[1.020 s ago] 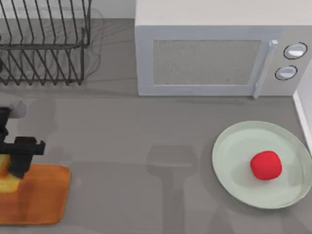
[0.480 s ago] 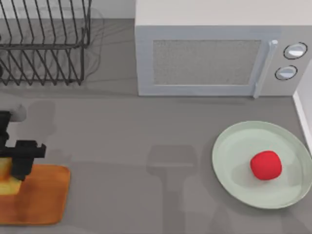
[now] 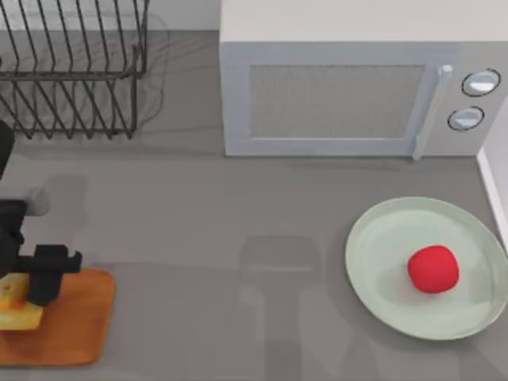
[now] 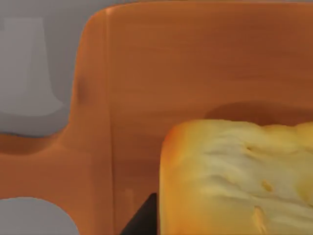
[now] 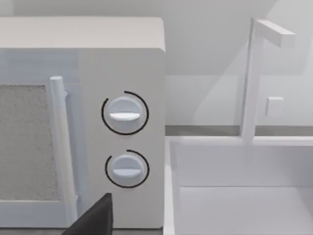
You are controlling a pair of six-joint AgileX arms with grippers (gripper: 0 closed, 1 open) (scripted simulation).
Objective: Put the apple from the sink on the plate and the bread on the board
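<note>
Lowered left end effector gripping bread.

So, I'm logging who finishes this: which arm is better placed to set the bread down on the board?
Left. Its gripper is already at the bread over the board; the apple sits on the plate.

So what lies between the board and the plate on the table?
Nothing: in the top view the stretch from the board to the plate is bare grey table, crossed by faint shadows.
</note>
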